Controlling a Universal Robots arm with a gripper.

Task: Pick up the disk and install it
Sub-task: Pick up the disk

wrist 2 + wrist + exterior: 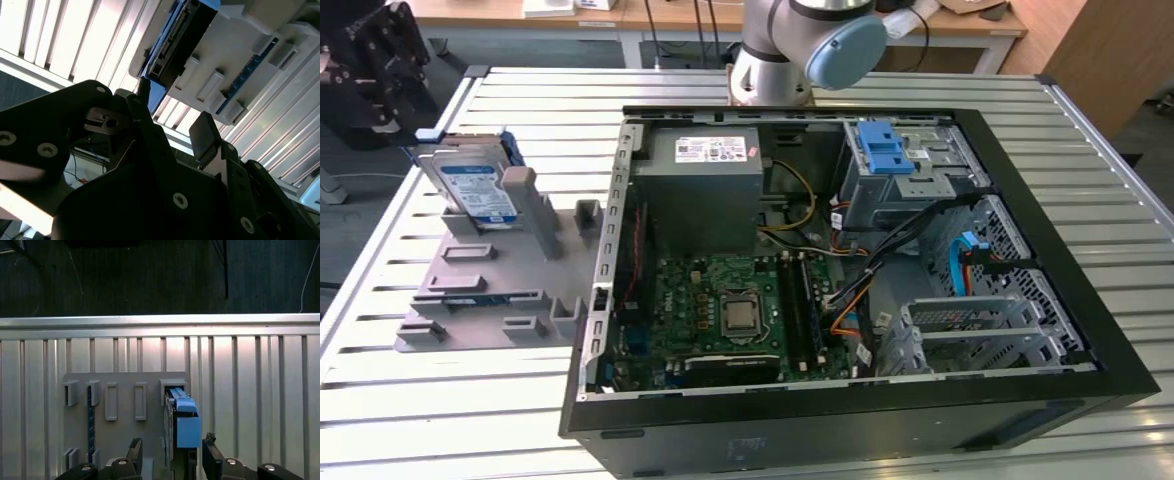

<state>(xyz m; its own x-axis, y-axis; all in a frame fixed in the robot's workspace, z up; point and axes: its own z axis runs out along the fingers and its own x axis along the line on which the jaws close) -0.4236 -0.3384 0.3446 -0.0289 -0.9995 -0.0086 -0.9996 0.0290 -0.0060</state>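
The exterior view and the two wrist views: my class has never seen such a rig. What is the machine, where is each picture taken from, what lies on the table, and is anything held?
The machine is one robot arm, its base at the edge of a slatted metal table. The exterior view comes from a camera off the arm, looking down on the table. On it lie an open computer case and, towards the exterior view's left, a grey holder with the disk standing upright in it. Both wrist views come from cameras riding on the arm. In the first wrist view the gripper is open, one finger on each side of the disk's blue edge, not closed on it. Nothing is held.
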